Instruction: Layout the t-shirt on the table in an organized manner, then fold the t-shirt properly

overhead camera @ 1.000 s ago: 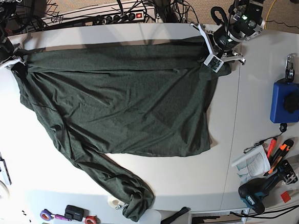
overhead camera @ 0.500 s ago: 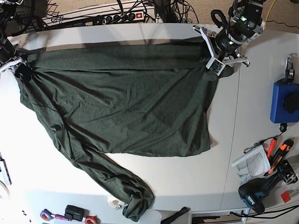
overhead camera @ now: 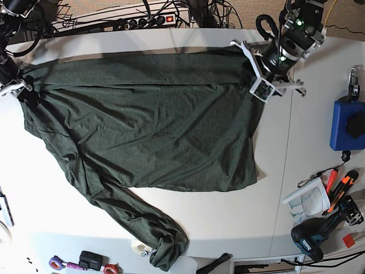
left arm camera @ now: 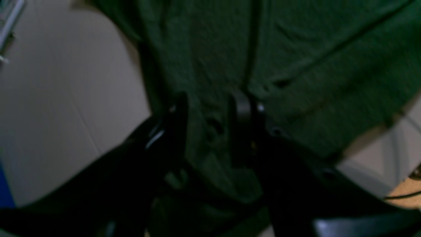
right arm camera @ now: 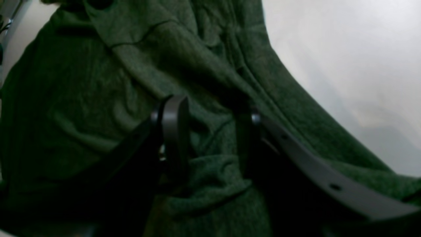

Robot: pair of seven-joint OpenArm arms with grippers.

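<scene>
The dark green t-shirt [overhead camera: 150, 126] lies spread over the white table [overhead camera: 296, 148], its long sleeve [overhead camera: 145, 227] trailing toward the front edge. My left gripper [overhead camera: 261, 81] hovers over the shirt's far right corner. In the left wrist view the left gripper [left arm camera: 210, 102] stands open, with green fabric [left arm camera: 296, 59] showing in the gap between its fingers. At the far left corner of the shirt, my right gripper [overhead camera: 18, 92] is open too. Seen from the right wrist, the right gripper [right arm camera: 210, 105] has its fingers apart over bunched cloth [right arm camera: 98, 82].
A blue pouch [overhead camera: 347, 124] sits at the right edge. A booklet [overhead camera: 306, 200], markers [overhead camera: 336, 189] and a drill [overhead camera: 315, 235] lie at the front right. Tape rolls [overhead camera: 85, 264] sit at the front left. Cables and a power strip [overhead camera: 155, 18] run behind the table.
Both grippers went from shut to open and let go of the shirt's far corners. The cloth has settled flatter along the far edge, and its right corner has drawn back under the left gripper.
</scene>
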